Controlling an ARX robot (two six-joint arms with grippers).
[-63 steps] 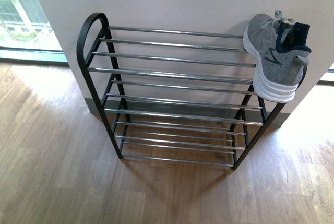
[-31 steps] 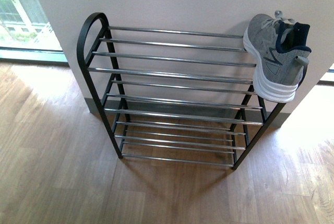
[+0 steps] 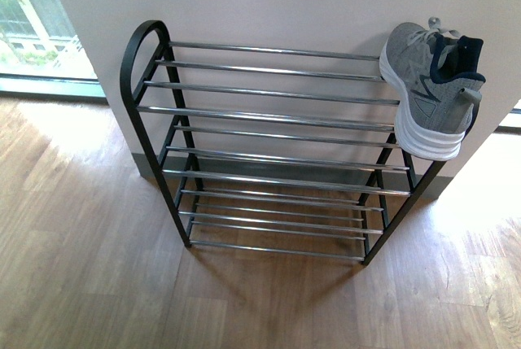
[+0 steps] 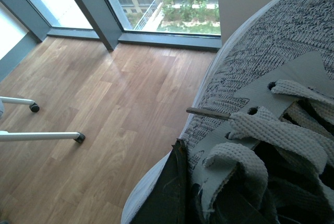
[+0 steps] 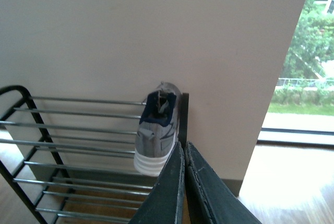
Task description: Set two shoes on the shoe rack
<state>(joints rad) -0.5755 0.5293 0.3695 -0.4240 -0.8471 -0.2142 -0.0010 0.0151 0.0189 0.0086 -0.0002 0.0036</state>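
1. Left gripper [image 4: 177, 182]: seen only in its wrist view, well off to the left of the rack. One dark finger shows, pressed against the side of a grey knit sneaker with pale laces, the held shoe [image 4: 261, 78]. This shoe fills the view and hangs above the wood floor, so the gripper appears clamped on it, though the second finger is hidden.
2. Rack [image 3: 269, 118]: black side frames and tiers of thin silver bars, standing against a pale wall. Its left and middle parts are bare on every tier.
3. Placed shoe [image 3: 427, 89]: a grey sneaker with a navy collar and white sole. It lies on the rack's top tier at the far right end, toe toward the wall and heel overhanging the front bar.
4. Right gripper [image 5: 183, 166]: in front of the rack's right end, apart from the placed shoe. Its two fingers are pressed together with nothing between them.
5. Progress: about half done. One shoe is on the rack. The held shoe has yet to be carried over and set on a tier.
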